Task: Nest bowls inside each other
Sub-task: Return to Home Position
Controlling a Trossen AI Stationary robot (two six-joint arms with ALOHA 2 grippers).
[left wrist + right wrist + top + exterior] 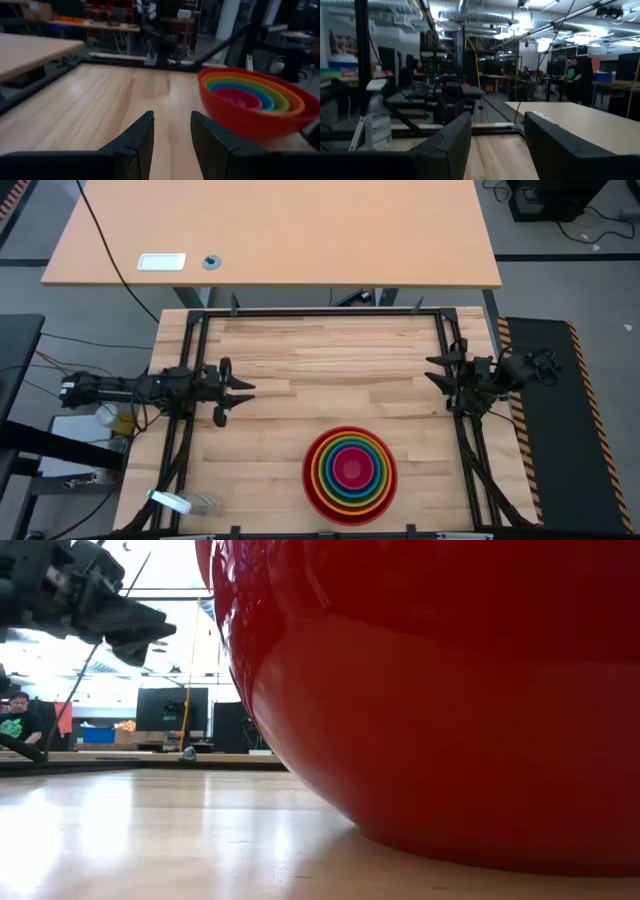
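Observation:
The bowls [350, 472] sit nested in one stack near the table's front edge, right of centre: red outermost, then orange, green and blue rings, with magenta-pink in the middle. The red bowl [450, 690] rests by its bottom on the wood and fills most of the low view. The stack [255, 97] also shows in the left wrist view. My left gripper [245, 392] hovers at the table's left side, level and open, with nothing between its fingers [137, 145]. My right gripper [433, 370] hangs at the right side, open and empty [497, 140].
Black frame rails [190, 370] run along the table's left, right and far sides. A light wooden desk [270, 230] stands beyond the far edge. A clear spray bottle with a white top stands at the near left. A person [572, 70] stands in the room behind.

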